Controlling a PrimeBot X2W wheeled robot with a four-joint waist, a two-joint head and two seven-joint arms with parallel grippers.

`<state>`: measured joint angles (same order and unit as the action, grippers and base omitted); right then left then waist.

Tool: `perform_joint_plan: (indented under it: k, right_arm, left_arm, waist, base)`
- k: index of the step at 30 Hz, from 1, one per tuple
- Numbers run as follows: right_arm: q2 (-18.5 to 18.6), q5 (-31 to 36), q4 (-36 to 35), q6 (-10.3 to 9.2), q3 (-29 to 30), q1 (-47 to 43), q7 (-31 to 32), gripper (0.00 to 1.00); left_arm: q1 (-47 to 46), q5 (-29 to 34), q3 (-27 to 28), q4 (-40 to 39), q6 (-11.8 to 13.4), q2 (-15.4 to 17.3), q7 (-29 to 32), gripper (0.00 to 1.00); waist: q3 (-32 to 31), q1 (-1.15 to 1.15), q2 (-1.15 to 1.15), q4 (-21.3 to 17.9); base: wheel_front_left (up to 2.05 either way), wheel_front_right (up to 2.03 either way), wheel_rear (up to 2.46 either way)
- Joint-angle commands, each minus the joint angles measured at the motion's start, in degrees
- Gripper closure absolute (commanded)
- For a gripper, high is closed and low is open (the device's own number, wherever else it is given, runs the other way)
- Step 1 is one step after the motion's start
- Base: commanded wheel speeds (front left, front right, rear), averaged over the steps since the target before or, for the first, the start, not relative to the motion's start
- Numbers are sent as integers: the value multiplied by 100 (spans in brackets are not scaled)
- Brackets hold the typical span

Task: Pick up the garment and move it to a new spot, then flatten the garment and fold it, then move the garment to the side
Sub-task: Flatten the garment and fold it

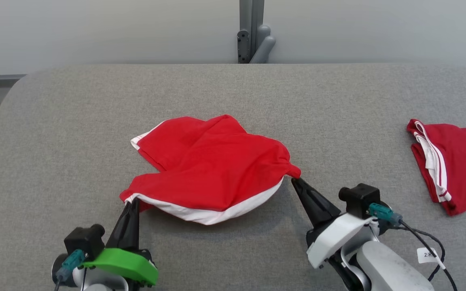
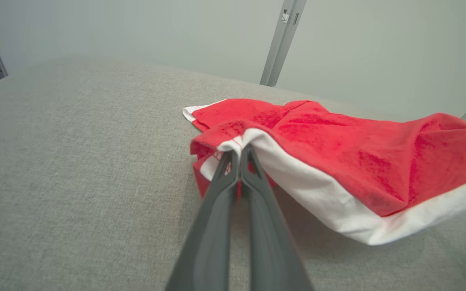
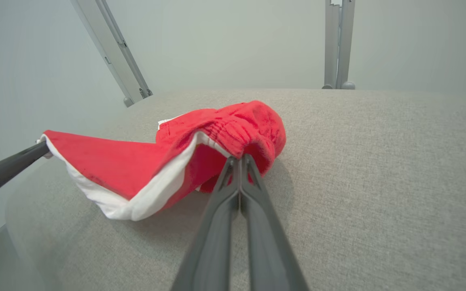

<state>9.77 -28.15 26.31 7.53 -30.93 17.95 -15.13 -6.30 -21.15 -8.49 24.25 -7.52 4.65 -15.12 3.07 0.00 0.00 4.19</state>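
Left claw (image 1: 130, 204), right claw (image 1: 295, 180): clamped on garment (image 1: 212, 165) ends.
Lies long axis crosswise between them, far side resting on table (image 1: 233, 89).

grey table (image 1: 95, 121), folded red cloth (image 1: 465, 161) at right edge, metal post (image 1: 246, 24)

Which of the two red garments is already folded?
The folded garment at the far right, lying flat and neat; the crumpled garment in the middle is bunched up.
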Motion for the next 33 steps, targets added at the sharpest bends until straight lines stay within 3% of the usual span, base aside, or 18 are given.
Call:
perform_joint_plan:
  k: [1,10,16,24,28,33]
  right_arm:
    - [33,-25,-207,-10,132,25,2,100]
    - [132,23,-1097,-9,541,664,2,100]
    - [299,-33,-1315,-9,726,1638,2,100]
    - [440,226,-616,-9,812,3777,2,100]
    - [398,353,8,-12,1010,5163,2,100]
    - [392,1093,475,-8,1370,6575,2,100]
  left_arm:
    - [-201,-2,-63,-168,7,72,2,100]
    - [-1357,18,-525,-809,9,362,2,100]
    - [-2790,-27,-970,-884,9,1015,2,100]
    - [-5155,-19,-1667,-439,9,1752,2,100]
    - [-6571,99,-1874,-135,9,1908,3,100]
    - [-8019,442,-1821,202,9,1929,4,100]
  waist:
    - [-71,0,0,-48]
    - [154,0,0,-147]
    - [615,0,0,-235]
    - [1751,0,0,-354]
    - [2467,0,0,-445]
    - [3036,0,0,-556]
  base:
    - [0,0,0]
    - [0,0,0]
    - [0,0,0]
    - [0,0,0]
    - [0,0,0]
    - [0,0,0]
